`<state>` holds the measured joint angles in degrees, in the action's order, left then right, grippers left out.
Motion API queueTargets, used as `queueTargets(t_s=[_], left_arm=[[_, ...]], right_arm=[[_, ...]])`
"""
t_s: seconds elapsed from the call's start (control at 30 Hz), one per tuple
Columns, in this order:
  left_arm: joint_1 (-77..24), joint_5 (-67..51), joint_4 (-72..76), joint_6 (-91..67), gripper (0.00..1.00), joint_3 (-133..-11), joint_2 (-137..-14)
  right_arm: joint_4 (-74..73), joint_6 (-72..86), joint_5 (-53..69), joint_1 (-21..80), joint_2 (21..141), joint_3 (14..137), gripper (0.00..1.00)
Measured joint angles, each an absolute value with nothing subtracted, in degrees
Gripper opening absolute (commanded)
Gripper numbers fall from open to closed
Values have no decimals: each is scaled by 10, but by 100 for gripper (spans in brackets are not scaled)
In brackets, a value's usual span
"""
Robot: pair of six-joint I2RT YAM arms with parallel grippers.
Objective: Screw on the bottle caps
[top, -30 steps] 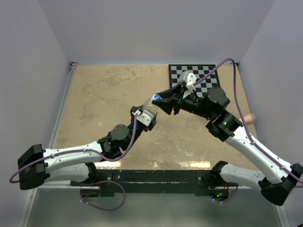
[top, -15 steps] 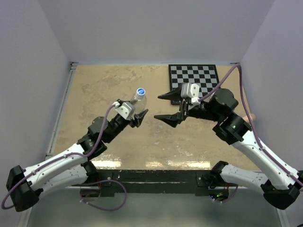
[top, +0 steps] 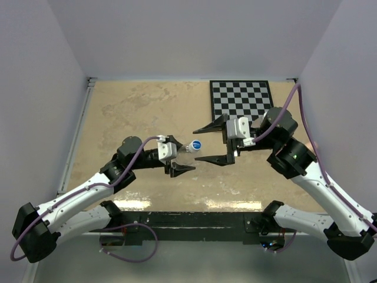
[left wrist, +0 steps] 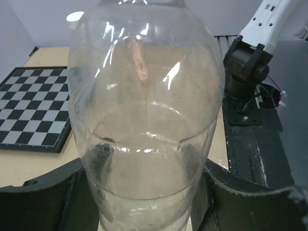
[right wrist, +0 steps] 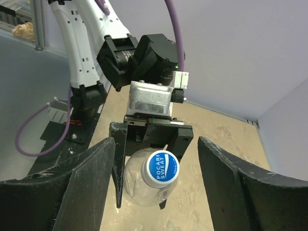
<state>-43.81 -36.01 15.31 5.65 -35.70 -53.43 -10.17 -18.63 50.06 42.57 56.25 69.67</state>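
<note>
A short clear bottle [top: 187, 148] lies almost level above the table, and my left gripper [top: 178, 159] is shut on its lower body. In the left wrist view the bottle [left wrist: 144, 110] fills the frame, my left gripper [left wrist: 149, 197] pressing its base from both sides. A blue cap [top: 196, 144] sits on the bottle's neck and faces my right gripper [top: 205, 143]. That gripper is open, its fingers spread wide on either side of the cap without touching it. From the right wrist the blue cap [right wrist: 162, 168] shows head-on between the parted fingers of my right gripper [right wrist: 155, 142].
A black-and-white chessboard [top: 241, 97] lies flat at the back right of the tan table [top: 129, 112]; it also shows as the chessboard [left wrist: 29, 110] behind the bottle. Grey walls close in the table at the back and sides. The arm bases stand along the near edge.
My right gripper, shut on the cap a second ago, has opened and drawn back right. My left gripper swung the bottle away left, then brought it down level, cap towards the right gripper.
</note>
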Motion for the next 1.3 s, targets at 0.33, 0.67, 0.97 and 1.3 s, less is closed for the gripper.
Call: queueTargets(t_s=[0.33, 0.67, 0.97, 1.3], left_arm=[[-436, -423, 158, 58, 0, -362, -535], [-436, -444, 157, 66, 0, -366, -535], [-435, -431, 156, 67, 0, -373, -544], [-512, -129, 165, 72, 0, -369, -524]], right_arm=[[-128, -210, 538, 426, 578, 701, 48], [-131, -213, 565, 426, 586, 702, 31], [-131, -208, 554, 423, 589, 704, 0], [-74, -94, 394, 422, 592, 691, 0]])
